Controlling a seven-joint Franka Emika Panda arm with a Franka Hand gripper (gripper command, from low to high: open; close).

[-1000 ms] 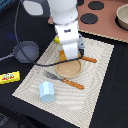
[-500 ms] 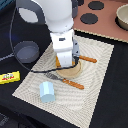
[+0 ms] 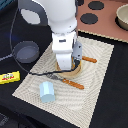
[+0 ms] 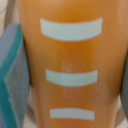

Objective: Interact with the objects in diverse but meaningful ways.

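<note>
**Hand low over the round board on the mat**

I have the hand [image 3: 66, 64] down on an orange object with pale bars, over the round tan board on the striped cream mat [image 3: 100, 75] on the dark counter [image 3: 115, 107]. From the exterior view the arm's white body covers the object; only a tan edge of the board shows beneath it [image 3: 74, 70]. The hand is partly open and most likely grips the object.

Around the hand: an orange-handled utensil [image 3: 89, 59] pokes out just beside it on the exterior view's right, and a second orange-handled utensil [image 3: 70, 82] lies on the mat near it, toward the camera. The light blue cup [image 3: 47, 91] stands further along the mat on that side. The dark grey pot [image 3: 26, 51] lies off the mat to the exterior view's left, and the flat yellow packet [image 3: 9, 77] lies well apart on the same side.

Compared with a second ago, the arm has come lower over the board; the other things lie as they did.

The wrist view fills with the object's orange surface and three pale bars [image 4: 71, 77], with a blue-grey finger [image 4: 12, 75] along one side, which the exterior view hides.
</note>
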